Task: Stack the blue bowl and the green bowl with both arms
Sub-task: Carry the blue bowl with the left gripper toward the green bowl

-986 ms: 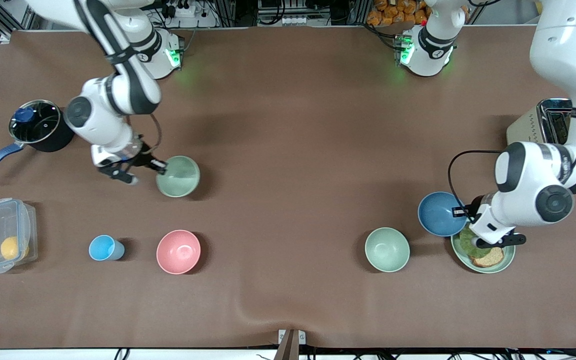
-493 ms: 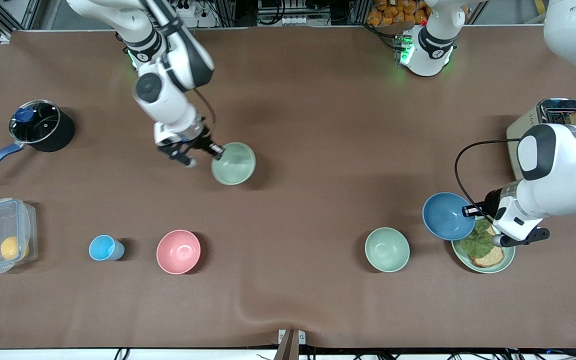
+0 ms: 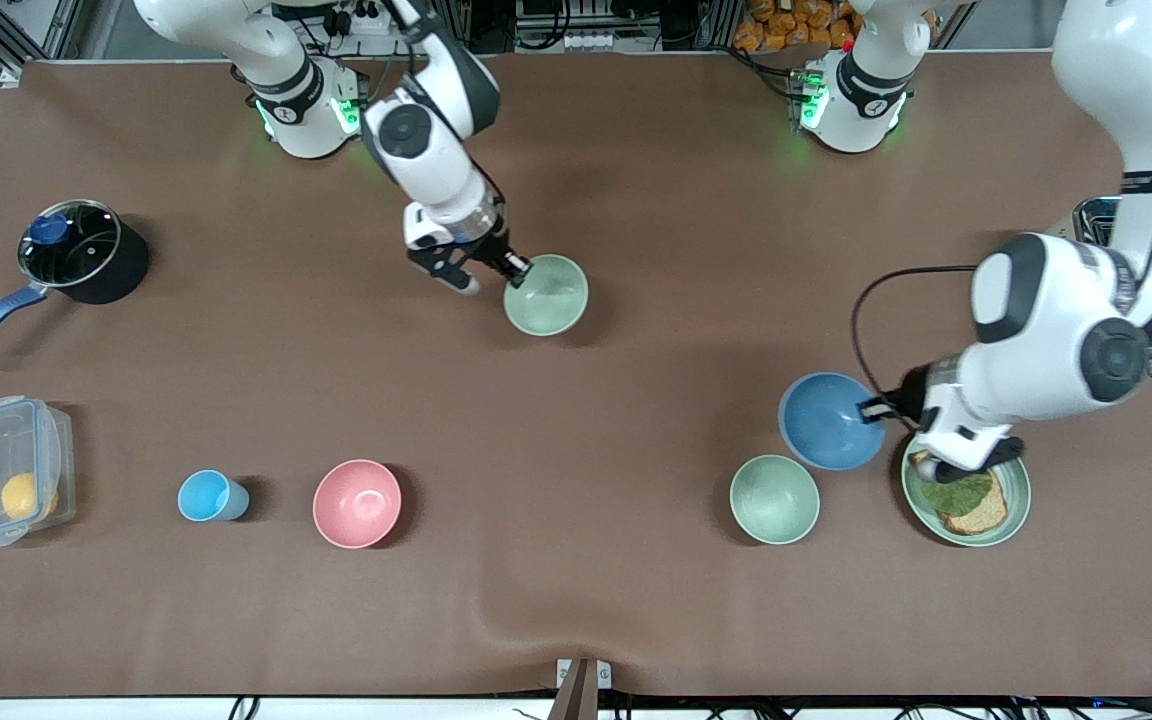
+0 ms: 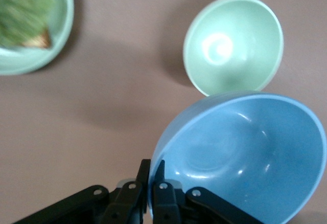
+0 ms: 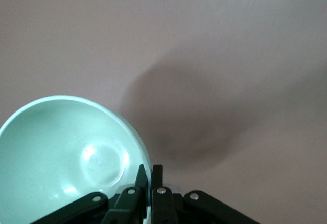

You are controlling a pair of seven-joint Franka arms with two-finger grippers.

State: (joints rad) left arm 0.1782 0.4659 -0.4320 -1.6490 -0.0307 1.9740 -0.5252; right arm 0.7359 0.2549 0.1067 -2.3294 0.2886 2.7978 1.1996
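Observation:
The blue bowl (image 3: 829, 422) (image 4: 245, 152) hangs tilted above the table, with my left gripper (image 3: 876, 408) (image 4: 152, 170) shut on its rim. Just below and beside it, the sage-green bowl (image 3: 774, 498) (image 4: 232, 45) stands upright on the table, nearer to the front camera, with nothing touching it. My right gripper (image 3: 519, 268) (image 5: 149, 175) is shut on the rim of a mint bowl (image 3: 547, 296) (image 5: 66, 157) with a whiter inside. It carries that bowl over the middle of the table.
A green plate (image 3: 1021, 500) (image 4: 66, 24) with bread and lettuce lies under the left wrist. A pink bowl (image 3: 357, 503), a light-blue cup (image 3: 211, 496), a clear lidded box (image 3: 1, 470) and a black pot (image 3: 76, 250) stand toward the right arm's end.
The right gripper has carried the mint bowl from beside the pot toward the table's middle. The left gripper has moved the blue bowl off the plate's edge toward the sage-green bowl.

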